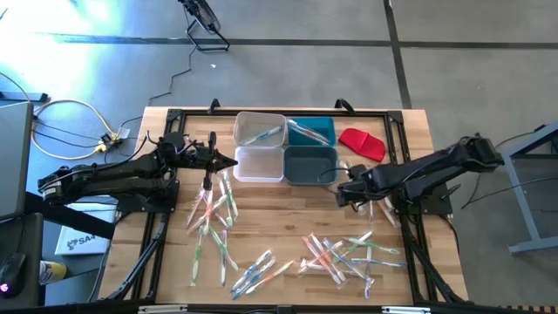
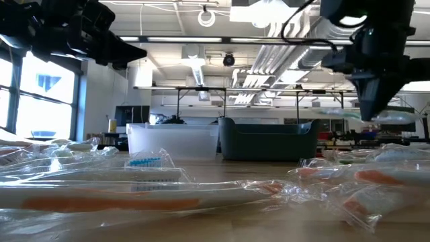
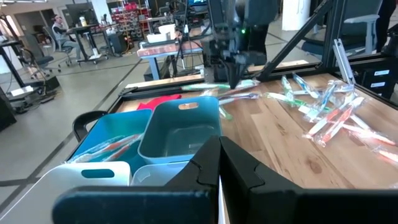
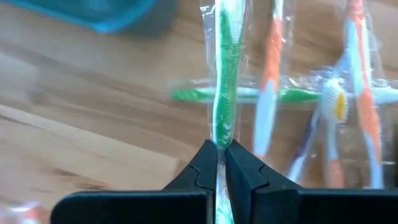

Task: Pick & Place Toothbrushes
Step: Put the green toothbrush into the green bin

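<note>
On the wooden table (image 1: 288, 205), four bins sit together against the far edge: a clear bin (image 1: 260, 128) holding a toothbrush, a bright blue bin (image 1: 311, 132) also holding one, a white bin (image 1: 258, 164) and a dark teal bin (image 1: 310, 165) in front of them. A red cloth-like piece (image 1: 362, 143) lies just beside the blue bin toward the far right corner. The wrapped toothbrushes (image 1: 340, 255) lie scattered along the near half of the table, in one cluster toward the left side and another spread toward the near right corner. The right gripper (image 4: 218, 152) hangs above the table just right of the dark teal bin, its fingers pinched together on a green toothbrush (image 4: 225, 74) in a clear wrapper; the right wrist view shows the wrapper running out from between the fingertips over other orange and green brushes below. The left gripper (image 3: 219, 163) hovers by the near left corner of the white bin, its fingers pressed together with nothing visible between them. No lettering on the wrappers or bins can be read. A box beside the table's left edge carries print too small to make out.
</note>
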Controlling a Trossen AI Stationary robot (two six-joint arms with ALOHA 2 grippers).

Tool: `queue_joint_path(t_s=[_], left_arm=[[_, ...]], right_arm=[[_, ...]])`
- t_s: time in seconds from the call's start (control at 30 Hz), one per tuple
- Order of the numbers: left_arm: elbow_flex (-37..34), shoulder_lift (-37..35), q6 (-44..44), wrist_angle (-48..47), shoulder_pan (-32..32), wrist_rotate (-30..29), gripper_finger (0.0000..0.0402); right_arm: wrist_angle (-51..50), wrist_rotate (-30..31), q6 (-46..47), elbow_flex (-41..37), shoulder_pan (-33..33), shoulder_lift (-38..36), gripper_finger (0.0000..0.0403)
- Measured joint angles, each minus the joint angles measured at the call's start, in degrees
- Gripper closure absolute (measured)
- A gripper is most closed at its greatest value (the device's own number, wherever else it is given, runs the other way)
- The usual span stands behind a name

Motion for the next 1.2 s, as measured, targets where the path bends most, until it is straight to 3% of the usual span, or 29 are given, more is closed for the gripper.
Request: queue_joint_path(t_s=[0.2,0.53,0.73,0.93,1.2], left_arm=[[0.0,0.0,0.0,-0.41,0.01,0.0,0.04],[0.0,0.0,0.0,0.19,0.02,-0.02,0.04],[0.0,-0.01,0.0,0.35,0.02,-1.11,0.04],[0.0,-0.02,0.0,0.05,0.02,-4.39,0.04],[0.0,-0.01,0.0,0.02,0.01,-4.46,0.04]], right_arm=[[-1.62,6.49,-1.39,2.09,0.11,-4.56,0.0397],[2.21,15.79,-12.97,3.65,-3.12,-6.42,0.0397],[10.71,15.38,-26.19,3.65,-8.43,-6.44,0.0397],[19.66,10.29,-40.62,3.66,-14.73,-6.45,0.0397],[24.47,5.52,-52.2,3.65,-21.45,-5.05,0.0397]])
